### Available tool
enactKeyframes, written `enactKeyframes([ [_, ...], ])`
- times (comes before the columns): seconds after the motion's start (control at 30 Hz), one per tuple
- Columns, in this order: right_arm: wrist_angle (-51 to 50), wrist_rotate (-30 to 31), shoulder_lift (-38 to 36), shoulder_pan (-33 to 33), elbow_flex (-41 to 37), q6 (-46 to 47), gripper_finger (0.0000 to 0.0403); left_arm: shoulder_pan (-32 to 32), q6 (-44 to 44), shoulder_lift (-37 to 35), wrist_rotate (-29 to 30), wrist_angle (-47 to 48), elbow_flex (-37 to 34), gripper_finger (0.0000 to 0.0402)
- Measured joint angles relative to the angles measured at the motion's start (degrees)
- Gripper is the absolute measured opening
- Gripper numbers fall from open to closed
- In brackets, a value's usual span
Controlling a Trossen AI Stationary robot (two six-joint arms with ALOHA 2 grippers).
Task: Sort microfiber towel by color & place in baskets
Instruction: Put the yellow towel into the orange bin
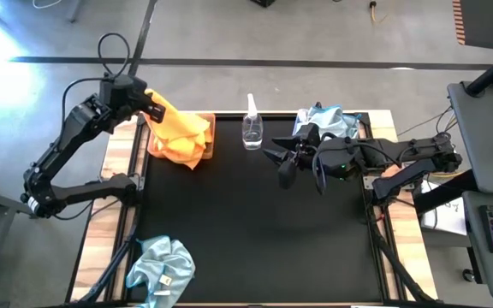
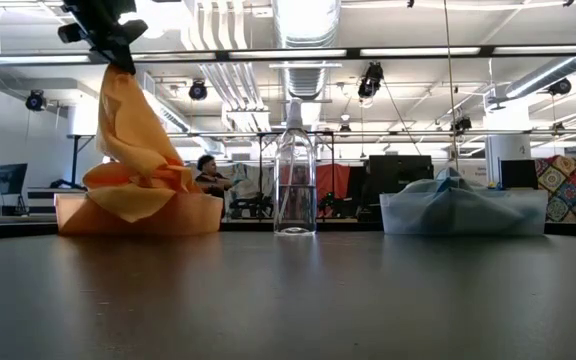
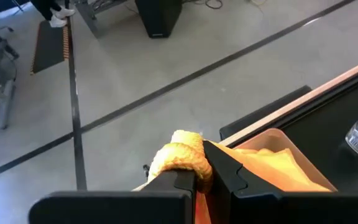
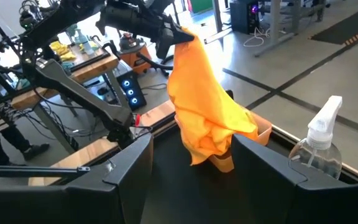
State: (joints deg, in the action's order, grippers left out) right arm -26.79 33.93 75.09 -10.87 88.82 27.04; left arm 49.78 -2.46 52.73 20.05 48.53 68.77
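My left gripper is raised above the tan basket at the mat's far left and is shut on a bright orange towel. The basket holds orange cloth. My right gripper hovers open over the mat, beside the grey-blue basket at the far right. Pale blue towels are heaped in that basket. Another pale blue towel with a white tag lies crumpled on the table's near left corner. My left gripper pinches a bunched upper end of the orange towel between its two fingers, coming from above. The towel hangs below the gripper in loose folds. Its lower end lies on the orange heap and drapes over the tan basket's wall.
A clear spray bottle stands between the two baskets at the mat's far edge. The black mat lies bare across its middle and near part. A person sits in the room far behind the table.
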Motion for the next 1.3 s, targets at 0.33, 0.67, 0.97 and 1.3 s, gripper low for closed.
enactKeyframes([
  [0.33,-0.02,0.00,0.00,0.00,0.00,-0.54,0.0210,0.00,-1.05,3.65,-1.56,1.98,0.00,0.0059],
  [0.67,-0.73,0.02,0.00,0.00,0.00,-0.74,0.0210,-0.02,2.80,10.58,-8.95,10.16,0.00,0.0146],
  [0.97,-3.26,0.11,0.00,0.02,0.00,-0.68,0.0210,-0.11,5.35,8.98,-28.63,15.98,0.00,0.0143],
  [1.3,-3.26,0.13,0.00,0.04,0.00,-2.08,0.0210,-0.09,4.56,3.91,-13.26,15.02,0.22,0.0135],
])
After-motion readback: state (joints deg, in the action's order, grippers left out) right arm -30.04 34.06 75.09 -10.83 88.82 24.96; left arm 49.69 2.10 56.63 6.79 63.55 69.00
